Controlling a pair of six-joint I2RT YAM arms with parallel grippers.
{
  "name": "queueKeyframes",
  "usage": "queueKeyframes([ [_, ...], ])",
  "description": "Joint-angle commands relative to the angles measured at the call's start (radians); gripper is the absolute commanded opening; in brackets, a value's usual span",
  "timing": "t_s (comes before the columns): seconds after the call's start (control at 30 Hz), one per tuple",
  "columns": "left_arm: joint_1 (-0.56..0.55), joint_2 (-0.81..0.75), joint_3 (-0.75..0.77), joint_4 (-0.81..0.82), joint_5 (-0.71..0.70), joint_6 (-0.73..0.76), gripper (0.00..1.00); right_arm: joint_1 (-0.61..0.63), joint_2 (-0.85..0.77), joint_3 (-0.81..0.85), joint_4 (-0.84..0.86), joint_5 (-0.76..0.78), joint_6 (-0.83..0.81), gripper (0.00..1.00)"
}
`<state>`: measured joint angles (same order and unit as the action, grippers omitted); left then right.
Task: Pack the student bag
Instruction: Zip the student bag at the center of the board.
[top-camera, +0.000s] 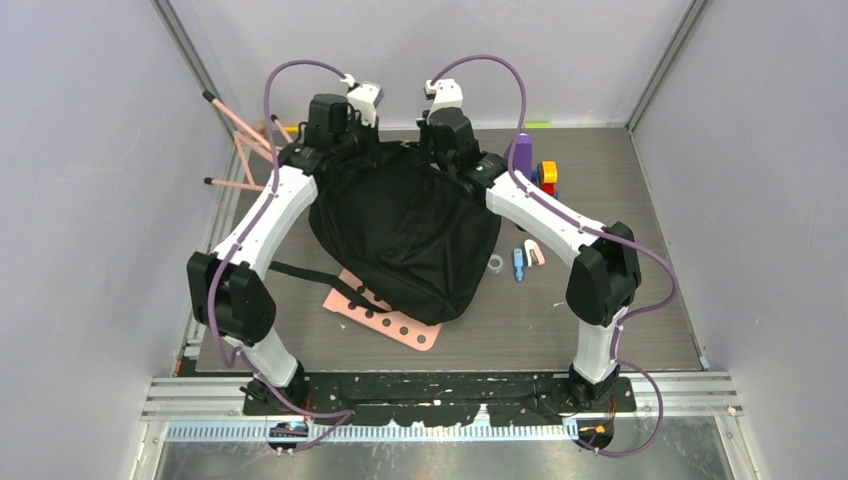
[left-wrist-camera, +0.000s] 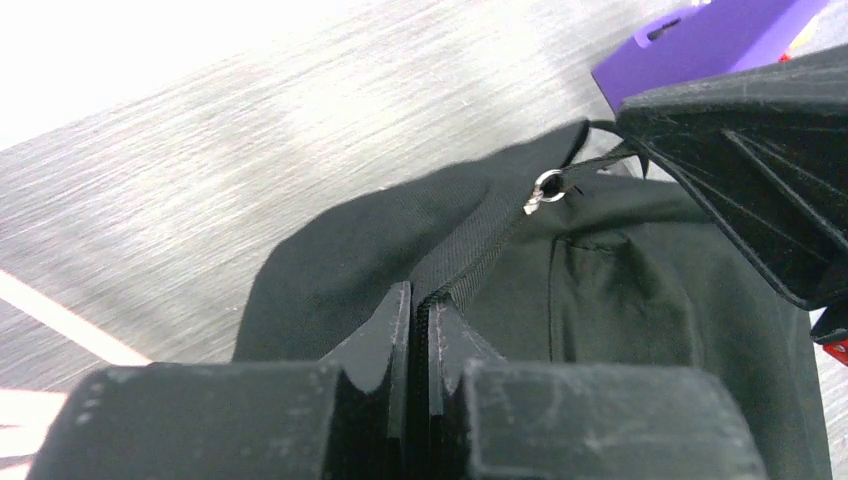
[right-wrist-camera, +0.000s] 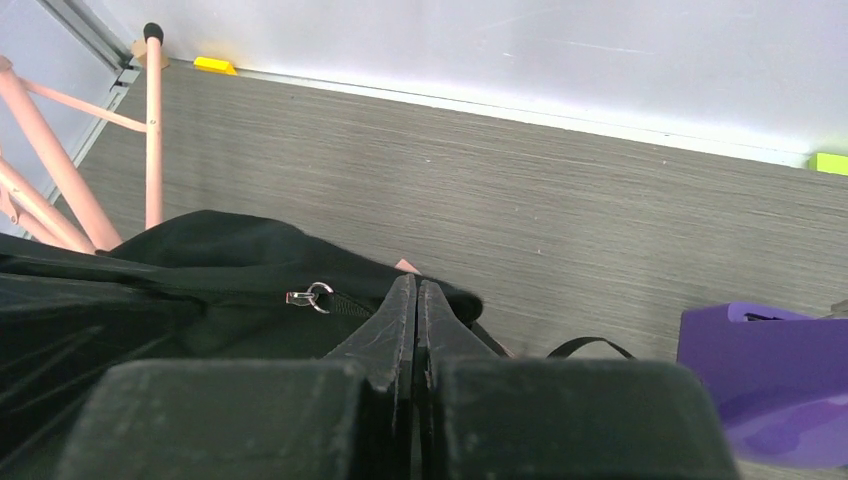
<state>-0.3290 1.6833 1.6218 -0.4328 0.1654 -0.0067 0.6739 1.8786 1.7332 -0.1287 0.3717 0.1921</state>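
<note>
1. Student bag (top-camera: 400, 235) is laid at centre of table (top-camera: 620, 300).
2. Left gripper (left-wrist-camera: 420, 300) is clamped on rim webbing at bag's 11 o'clock; right gripper (right-wrist-camera: 416, 290) is pinched shut on rim at 1 o'clock.
3. Rim is likely held so the mouth can be spread.

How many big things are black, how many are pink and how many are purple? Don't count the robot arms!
Black: 1, the student bag
Pink: 2, the perforated board and the tube rack
Purple: 1, the purple container
Total: 4
</note>
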Motion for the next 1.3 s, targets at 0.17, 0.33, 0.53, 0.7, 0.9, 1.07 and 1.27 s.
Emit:
queueKeyframes([
  [0.17, 0.166, -0.078, 0.048, 0.024, -0.15, -0.122, 0.0, -0.096, 0.013, -0.027, -0.043, 0.22, 0.002, 0.01],
  [0.33, 0.185, -0.039, 0.091, 0.009, -0.206, -0.16, 0.0, -0.103, -0.005, -0.086, -0.051, 0.221, 0.023, 0.01],
  [0.53, 0.192, -0.006, 0.12, 0.024, -0.152, -0.196, 0.0, -0.103, -0.071, -0.185, -0.021, 0.126, 0.052, 0.01],
  [0.7, 0.192, -0.039, 0.103, 0.013, -0.025, -0.166, 0.44, -0.103, -0.154, -0.157, -0.051, -0.035, -0.017, 0.42],
  [0.9, 0.167, -0.195, 0.011, -0.041, -0.05, -0.107, 0.82, -0.103, -0.305, -0.195, -0.19, -0.376, -0.076, 0.66],
  [1.07, 0.138, -0.371, -0.15, -0.136, -0.104, -0.219, 0.89, -0.102, -0.407, -0.323, -0.225, -0.727, -0.074, 0.66],
  [1.27, 0.094, -0.591, -0.38, -0.238, -0.057, -0.305, 0.93, -0.056, -0.419, -0.445, -0.185, -0.93, -0.057, 0.66],
])
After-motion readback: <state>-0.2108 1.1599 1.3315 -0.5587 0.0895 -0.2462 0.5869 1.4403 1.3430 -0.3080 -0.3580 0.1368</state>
